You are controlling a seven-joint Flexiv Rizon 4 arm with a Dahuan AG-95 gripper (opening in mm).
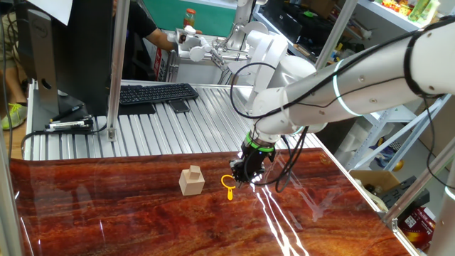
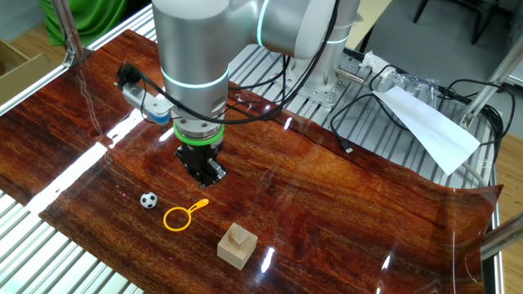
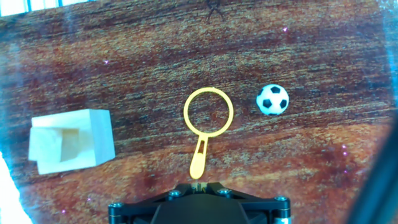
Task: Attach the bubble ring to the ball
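The bubble ring [image 2: 184, 216] is a small yellow loop with a short stem and lies flat on the dark wooden table. It also shows in both fixed views [image 1: 228, 186] and in the hand view [image 3: 208, 112]. The ball [image 2: 148, 200] is a tiny black-and-white football just left of the ring, and sits to the ring's right in the hand view [image 3: 273, 99]. My gripper [image 2: 211, 174] hovers just above the table beside the stem's end, its jaws together and nothing in them. It shows in both fixed views [image 1: 246, 176] and in the hand view [image 3: 198, 184].
A pale wooden block [image 2: 237, 246] with a smaller block on top stands near the ring, on the side away from the ball [image 3: 71, 140]. A keyboard [image 1: 156, 93] lies on the ribbed metal bench behind the table. Cables and paper [image 2: 425, 122] lie on the other side.
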